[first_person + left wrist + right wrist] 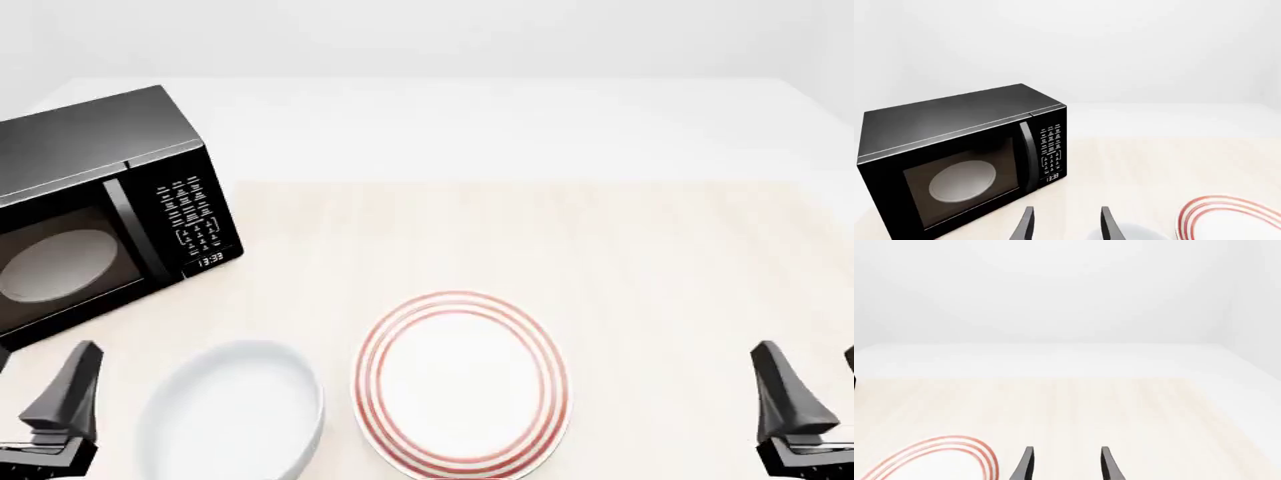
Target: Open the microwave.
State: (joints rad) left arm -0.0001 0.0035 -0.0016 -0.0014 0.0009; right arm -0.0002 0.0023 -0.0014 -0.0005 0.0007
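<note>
The microwave [100, 215] is set at the far left corner of the table [561, 230], its door shut and angled toward the near edge. A heavy, rigid box is suggested, unlikely to slide under a light pull; the glossy casing and dark glass door [961, 180] would give poor purchase. Hold is best taken on the vertical handle [1029, 157], beside the keypad [1052, 150], and swung outward about the hinge. The left gripper [1066, 225] is held wide apart, empty, near the left near edge by a white bowl [234, 410]. The right gripper [1066, 465] is likewise spread and empty, near a red-ringed plate [461, 385].
</note>
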